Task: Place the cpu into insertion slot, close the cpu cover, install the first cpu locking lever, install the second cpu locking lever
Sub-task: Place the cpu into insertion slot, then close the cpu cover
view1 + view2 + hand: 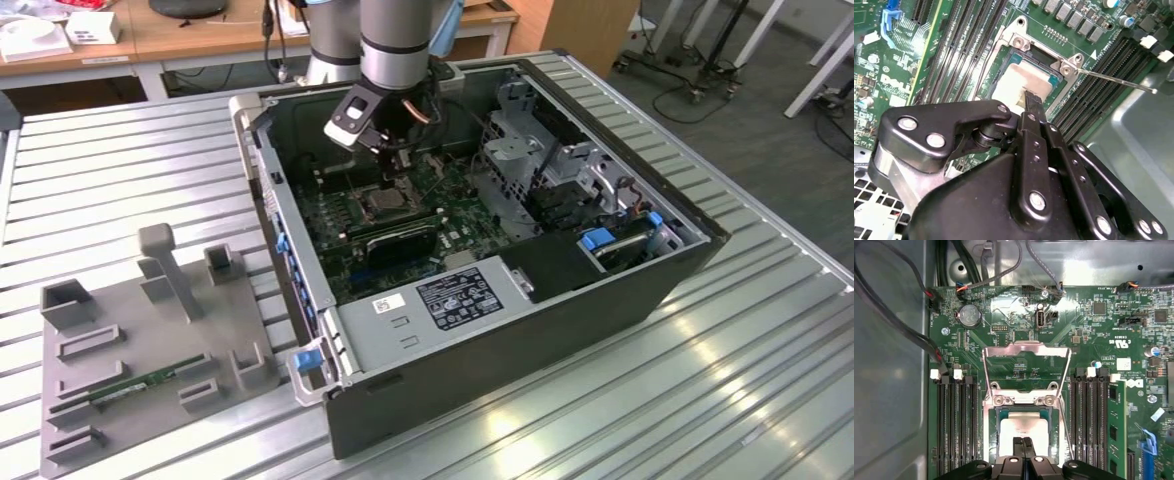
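Exterior view: mounted high, off the arm, looking obliquely down into the open computer case (534, 330) on the table (120, 150), mid range. Both wrist views sit close over the motherboard (1089, 330) and share the insertion slot (1002, 415) (1041, 55). The first faces straight down. The second slants past the end effector (1029, 95).

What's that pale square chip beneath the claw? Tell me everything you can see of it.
The small flat square chip has a pale silvery-tan metal face and thin green edge. It lies flat in the square black socket on the green board, uncovered: the thin silver frame cover stands flipped open. The black claw, shut, hangs right over it; contact is unclear.
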Controlling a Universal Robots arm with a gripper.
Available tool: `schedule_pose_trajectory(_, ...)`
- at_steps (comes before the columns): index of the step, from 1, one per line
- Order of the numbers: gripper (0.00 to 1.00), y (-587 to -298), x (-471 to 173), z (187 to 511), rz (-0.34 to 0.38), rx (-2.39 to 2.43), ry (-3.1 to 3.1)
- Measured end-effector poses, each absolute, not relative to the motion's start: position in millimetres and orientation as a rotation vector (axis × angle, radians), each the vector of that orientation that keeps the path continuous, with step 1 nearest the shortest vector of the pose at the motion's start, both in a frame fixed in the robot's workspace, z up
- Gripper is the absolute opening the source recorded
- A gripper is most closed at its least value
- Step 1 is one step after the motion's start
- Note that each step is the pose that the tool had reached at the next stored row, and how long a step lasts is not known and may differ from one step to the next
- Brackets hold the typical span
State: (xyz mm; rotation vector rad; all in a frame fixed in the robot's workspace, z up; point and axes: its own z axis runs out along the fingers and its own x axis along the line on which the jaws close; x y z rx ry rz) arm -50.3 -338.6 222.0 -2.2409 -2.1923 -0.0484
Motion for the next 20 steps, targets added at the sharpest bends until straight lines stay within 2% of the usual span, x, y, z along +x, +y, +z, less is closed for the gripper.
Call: schedule_pose_trajectory(20, 0.11, -338.6, -50.3, 228.7, -0.048, -2.241, -2.192)
